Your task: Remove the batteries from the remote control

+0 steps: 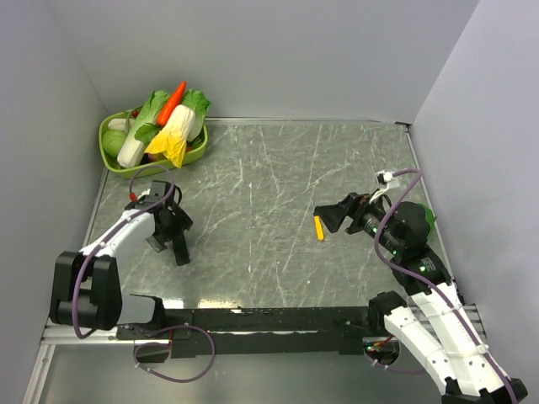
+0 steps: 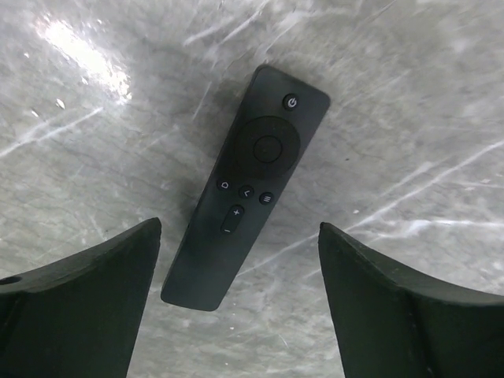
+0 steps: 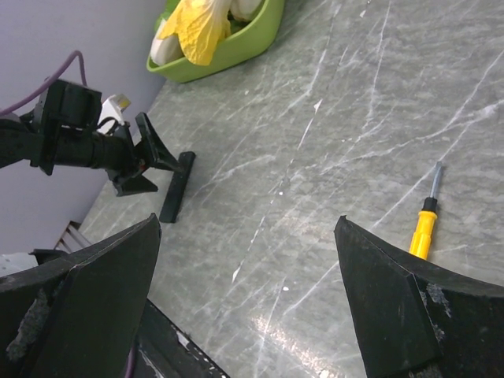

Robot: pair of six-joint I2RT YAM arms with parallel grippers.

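The remote control [image 2: 248, 185] lies button-side up on the desk [image 2: 409, 118]. The left jaws are released and straddle its lower end, with gaps on both sides. The right jaws are released, well apart from it, near a yellow screwdriver [image 3: 425, 228].

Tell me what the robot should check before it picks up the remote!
1. Remote control lying flat on the table, buttons up: ok.
2. Left jaws open, one on each side of the remote's near end, not touching it: ok.
3. Right jaws open and empty: ok.
4. Yellow screwdriver lying loose on the table by the right jaws, out of the left arm's way: ok.
5. Remote's underside, facing the table: hidden, cannot tell.
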